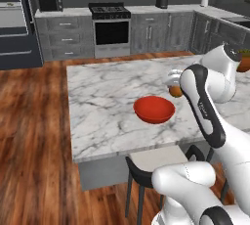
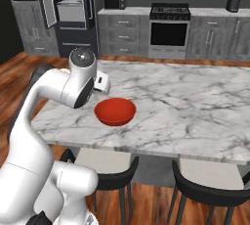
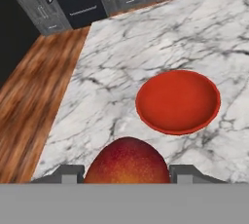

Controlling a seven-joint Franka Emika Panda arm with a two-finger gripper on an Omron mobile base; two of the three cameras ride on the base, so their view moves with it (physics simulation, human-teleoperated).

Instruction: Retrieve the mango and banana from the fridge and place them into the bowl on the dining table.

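My gripper [image 3: 127, 172] is shut on the mango [image 3: 127, 162], a smooth red-orange oval between the two finger tips. In the left base view the mango [image 1: 175, 92] shows under the hand, above the dining table [image 1: 102, 121], just right of the bowl. The glossy red bowl [image 1: 154, 109] [image 2: 115, 111] [image 3: 178, 101] stands empty on the white marble top near its front edge. At the back the dark fridge [image 2: 73, 13] [image 1: 14, 28] stands with a door swung open. The banana is out of view.
Dark stools with pale seats [image 1: 146, 163] [image 2: 105, 163] [image 2: 210, 180] are tucked under the table's near edge. A stove [image 1: 111, 23] and grey cabinets line the back wall. An orange-brown round thing [image 1: 244, 63] sits at the table's right. Wooden floor lies between table and fridge.
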